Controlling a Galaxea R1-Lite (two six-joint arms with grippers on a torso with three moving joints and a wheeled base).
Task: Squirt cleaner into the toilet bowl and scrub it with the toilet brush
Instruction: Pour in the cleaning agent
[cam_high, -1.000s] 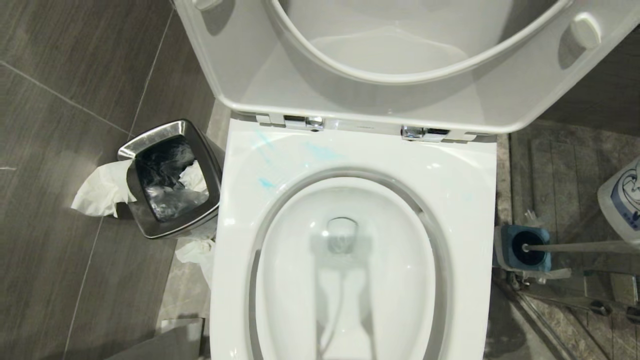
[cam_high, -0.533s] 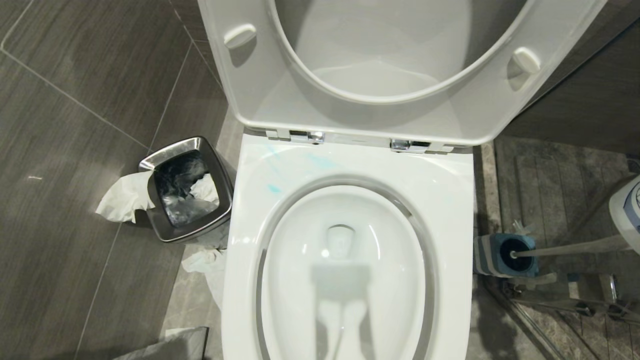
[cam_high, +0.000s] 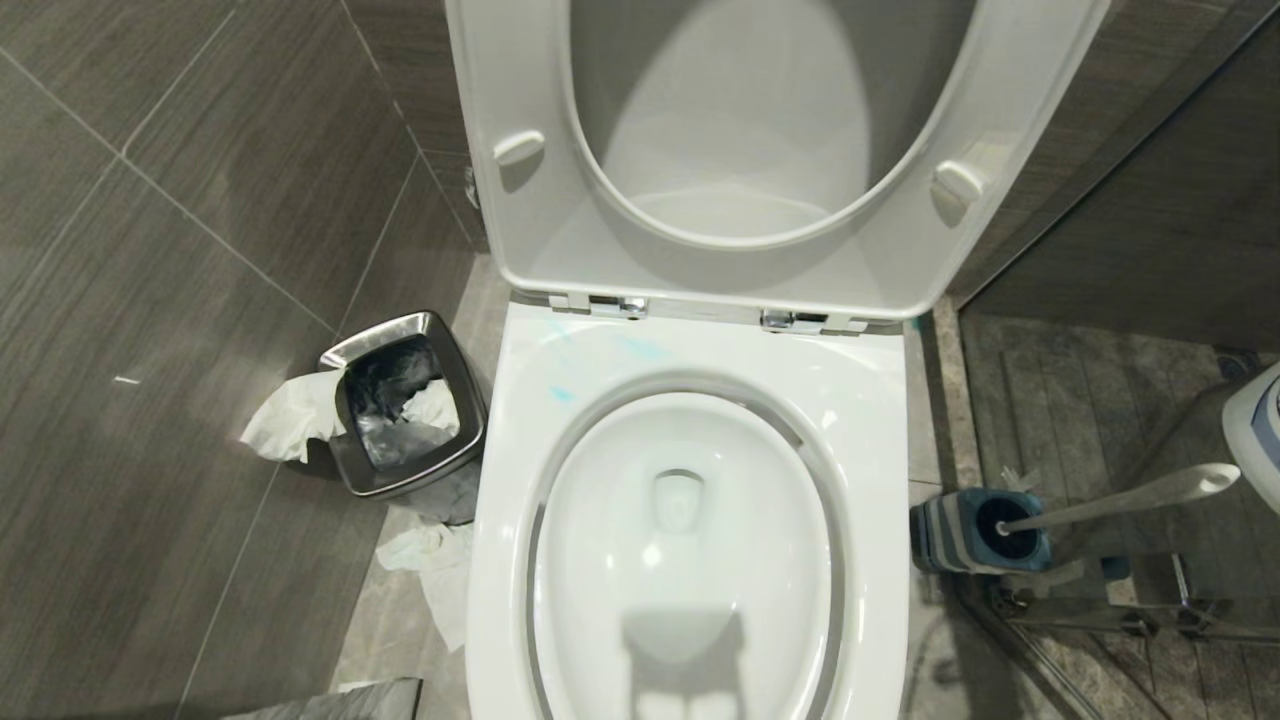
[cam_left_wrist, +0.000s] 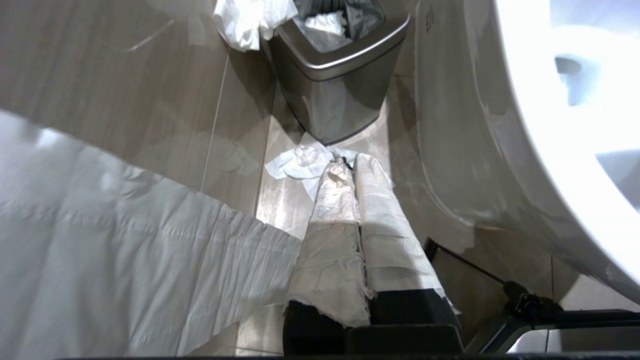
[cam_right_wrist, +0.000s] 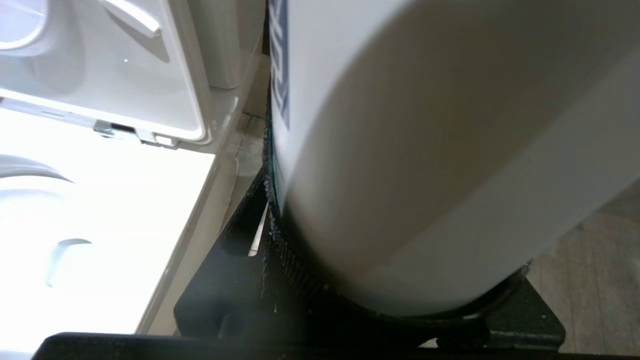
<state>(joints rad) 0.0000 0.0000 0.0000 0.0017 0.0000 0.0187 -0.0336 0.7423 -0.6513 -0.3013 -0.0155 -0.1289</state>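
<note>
I note the right gripper (cam_right_wrist: 280, 240) clamped on a white bottle (cam_right_wrist: 425, 150) beside the bowl (cam_high: 690, 560), brush (cam_high: 1120, 497) in its holder just below-left of it, left gripper (cam_left_wrist: 350, 170) closed beside the bin (cam_left_wrist: 335, 75).

The large white ceramic toilet bowl (cam_high: 690, 560) is gleaming glossy and smooth, thin blue smears (cam_high: 640, 348) showing on its rim. The small square brushed-steel waste bin (cam_high: 408, 410) is shining dully beside crumpled white paper tissue (cam_high: 290, 418), all sitting on matt grey streaked floor tiles (cam_high: 180, 300).
</note>
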